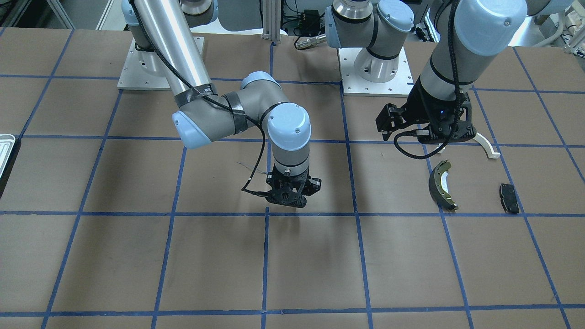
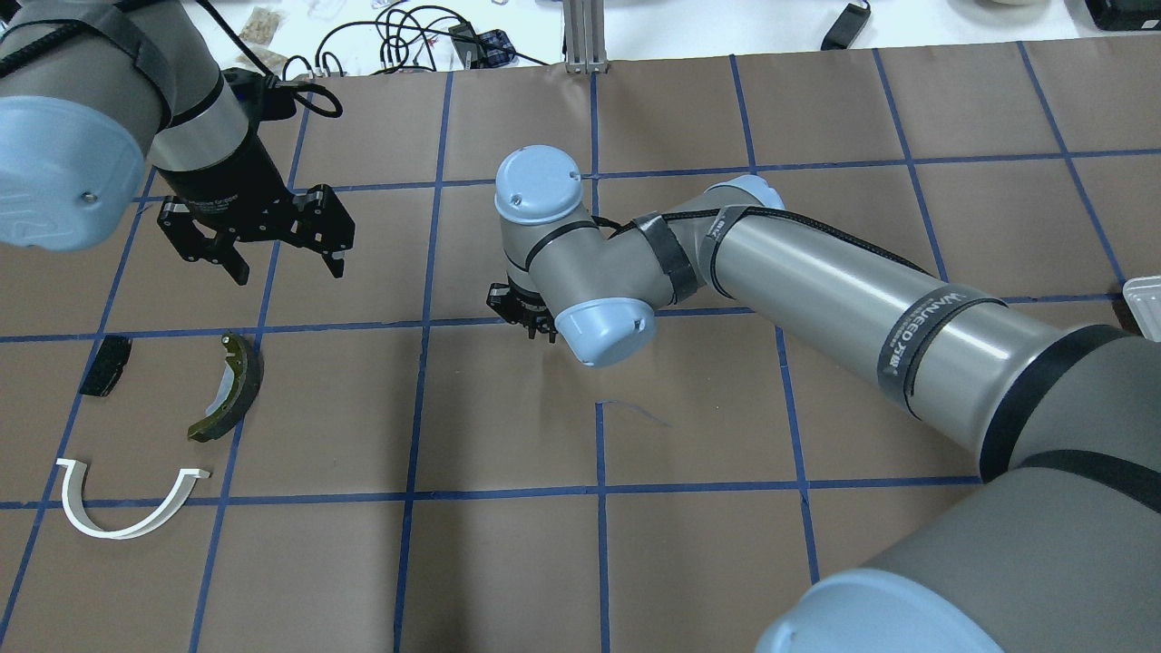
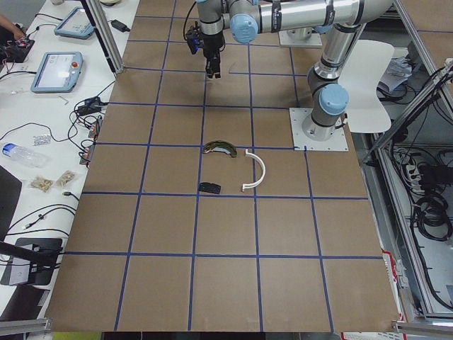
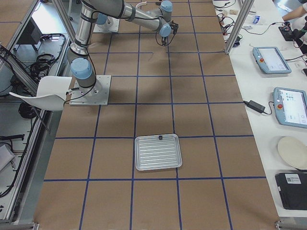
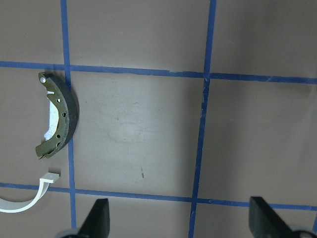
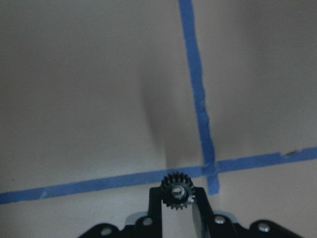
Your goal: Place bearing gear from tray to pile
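My right gripper (image 6: 177,218) is shut on a small black toothed bearing gear (image 6: 177,190) and holds it above the paper near a blue tape crossing. It hangs mid-table (image 2: 535,326), far from the tray (image 4: 158,152). The pile lies on my left side: a white half-ring arc (image 2: 118,533), an olive-and-dark brake shoe (image 2: 247,385) and a small black pad (image 2: 104,365). My left gripper (image 2: 288,269) is open and empty, hovering just beyond the pile. The left wrist view shows the brake shoe (image 5: 67,119) and one end of the arc (image 5: 29,203).
The ribbed silvery tray sits at the table's end on my right, its corner showing at the frame edge (image 1: 5,148). A small dark part (image 4: 160,138) lies by its far rim. Brown paper with blue tape lines covers the table (image 1: 311,265).
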You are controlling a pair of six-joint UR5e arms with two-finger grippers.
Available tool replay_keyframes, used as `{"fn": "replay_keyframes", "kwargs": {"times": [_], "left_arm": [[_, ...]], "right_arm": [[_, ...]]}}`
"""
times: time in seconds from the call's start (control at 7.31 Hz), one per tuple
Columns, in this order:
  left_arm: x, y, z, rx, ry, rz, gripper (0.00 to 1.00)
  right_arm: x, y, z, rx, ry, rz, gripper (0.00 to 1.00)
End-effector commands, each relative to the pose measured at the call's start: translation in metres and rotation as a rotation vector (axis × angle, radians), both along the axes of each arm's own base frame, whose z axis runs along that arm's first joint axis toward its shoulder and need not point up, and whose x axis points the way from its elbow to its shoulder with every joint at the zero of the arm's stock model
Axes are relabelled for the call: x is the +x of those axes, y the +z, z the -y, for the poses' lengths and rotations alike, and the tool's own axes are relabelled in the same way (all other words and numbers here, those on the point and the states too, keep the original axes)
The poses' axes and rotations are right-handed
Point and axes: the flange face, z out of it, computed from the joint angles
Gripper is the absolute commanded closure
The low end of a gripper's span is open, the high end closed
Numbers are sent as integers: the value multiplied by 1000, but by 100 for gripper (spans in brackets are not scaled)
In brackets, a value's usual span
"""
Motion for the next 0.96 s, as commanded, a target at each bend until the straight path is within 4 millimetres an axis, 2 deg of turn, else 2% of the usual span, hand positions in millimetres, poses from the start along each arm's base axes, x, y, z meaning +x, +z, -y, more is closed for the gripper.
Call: {"fn": "replay_keyframes", "kwargs": {"times": [0.0, 0.14, 0.27, 0.41, 0.55, 0.68, 0.82], "left_arm": [[0, -5, 9, -23, 5, 1, 0], [-2, -4, 15, -69, 4, 2, 0], [-5, -8, 16, -66, 11, -8, 0], [-15, -20, 22, -51, -4, -15, 0], [-44, -32, 31, -85, -24, -14, 0], [-70, -51, 41, -104, -8, -15, 0], [-93, -76, 51, -107, -28, -27, 0]], "right_arm": [[-28, 10, 23, -27, 87, 2, 0], [-82, 38, 51, -65, 138, 6, 0], [-152, 60, 77, -52, 287, -4, 0], [-221, 76, 99, -67, 357, -12, 0], [-282, 85, 112, -81, 436, -28, 0], [-352, 98, 118, -96, 503, -69, 0], [-430, 103, 115, -71, 589, -82, 0]]}}
